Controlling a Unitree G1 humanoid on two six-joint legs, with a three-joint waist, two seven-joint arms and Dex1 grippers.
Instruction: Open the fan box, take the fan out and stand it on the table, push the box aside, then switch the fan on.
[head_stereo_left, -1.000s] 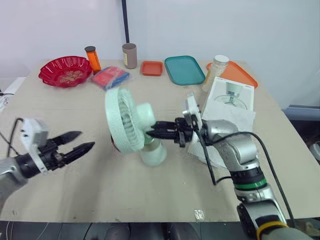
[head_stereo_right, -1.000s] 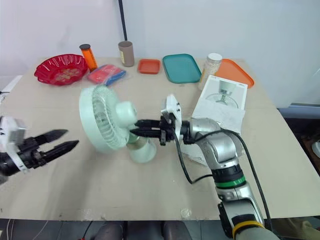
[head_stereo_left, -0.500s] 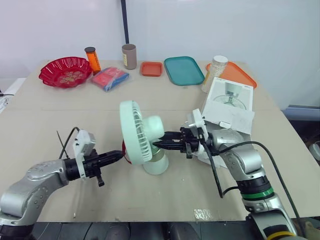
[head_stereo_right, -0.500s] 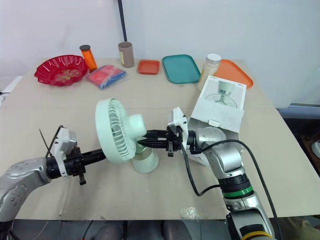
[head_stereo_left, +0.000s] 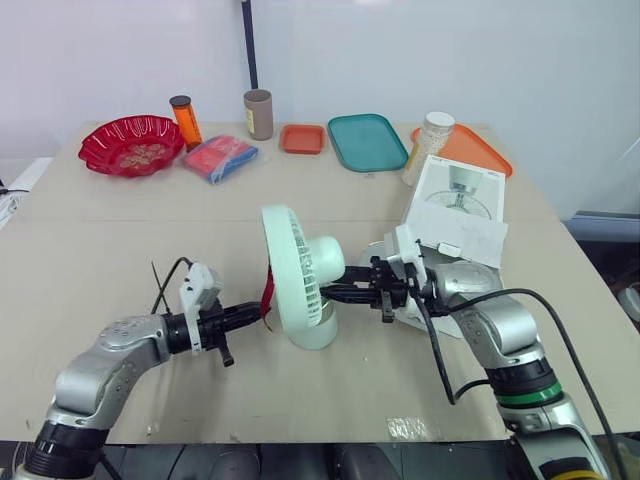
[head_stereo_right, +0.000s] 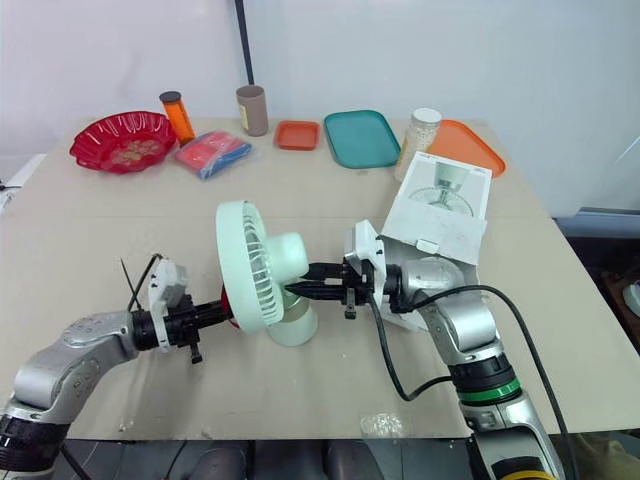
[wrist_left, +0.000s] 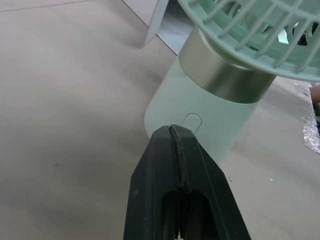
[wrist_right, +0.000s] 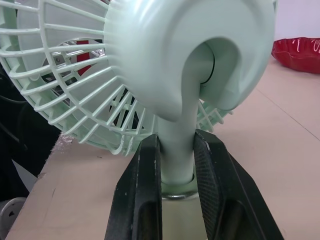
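I am reading this as the switch-on step. The fan (head_stereo_left: 300, 275) is standing upright on its base (head_stereo_left: 315, 330) between the two grippers, its long axis vertical and its grille facing the left arm. The right gripper (wrist_right: 175, 142) is clamping the fan's neck (wrist_right: 176, 120) from behind, one finger on each side just above the base, so it is acting as a brace. The left gripper (wrist_left: 172, 131) is pinched fully together into a single blunt tip and is lying level with the table (head_stereo_left: 120, 230). It is pointing straight at the base wall. The button (wrist_left: 192, 121) is sitting low on that wall, directly ahead of the tip and very close. I cannot tell whether they are touching. The left gripper is clearly the nearer one to the button, and I am judging that the press runs along the gripper's own axis, square to the fan's upright axis and toward the right gripper's hold. A tip that is drifting off-centre is likely to slide on the rounded base or tilt the fan. Bare tabletop is lying open on both sides of the left forearm, with the near table edge behind its elbow. The box (head_stereo_left: 455, 205) is lying with its flap open just beyond the right forearm, clear of the line of the press. The red bowl (head_stereo_left: 130, 145) and the other clutter are sitting well apart, past the fan.
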